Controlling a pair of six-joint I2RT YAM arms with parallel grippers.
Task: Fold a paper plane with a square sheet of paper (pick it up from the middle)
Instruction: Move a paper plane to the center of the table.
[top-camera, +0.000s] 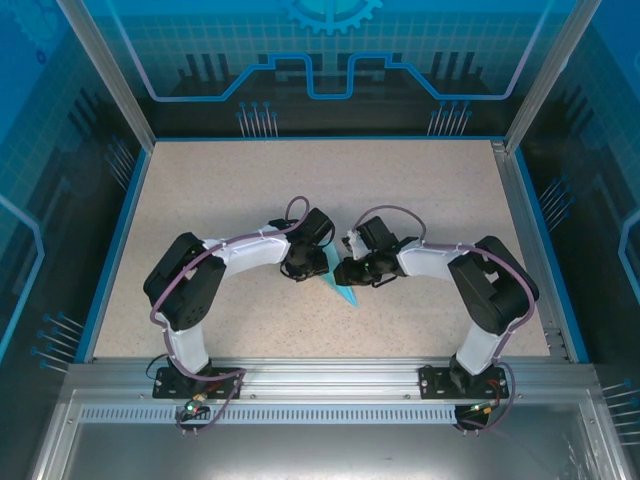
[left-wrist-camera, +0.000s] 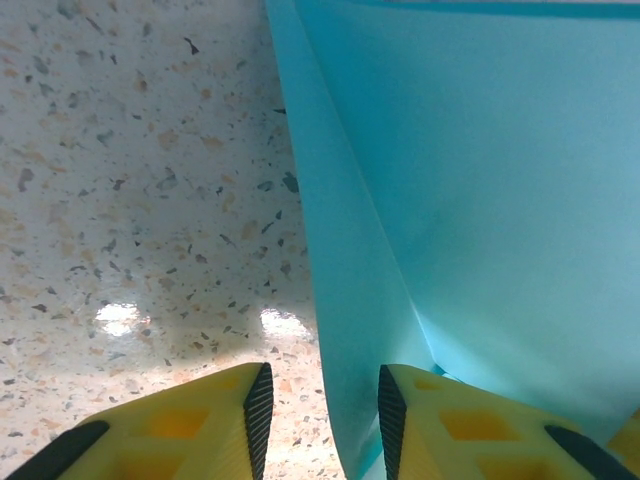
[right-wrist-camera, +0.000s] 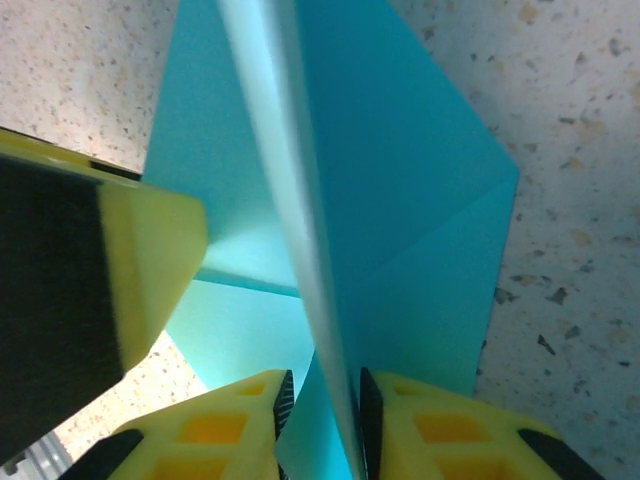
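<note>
Two grippers meet over a light-blue sheet of paper (top-camera: 345, 296) lying on the speckled table (top-camera: 420, 190), about midway between the left and right edges and closer to the near edge than the far one. The sheet is partly folded, with creases and a raised ridge along its middle. The left gripper (left-wrist-camera: 323, 388) has its yellow fingers (left-wrist-camera: 200, 425) apart. Bare table shows between them, and the sheet's folded edge runs into the gap, close against one black pad (left-wrist-camera: 392, 420). The right gripper (right-wrist-camera: 325, 388) has its fingers close together with the upright ridge between them; whether they actually pinch it I cannot tell. From above, a pointed blue tip juts toward the near edge.
</note>
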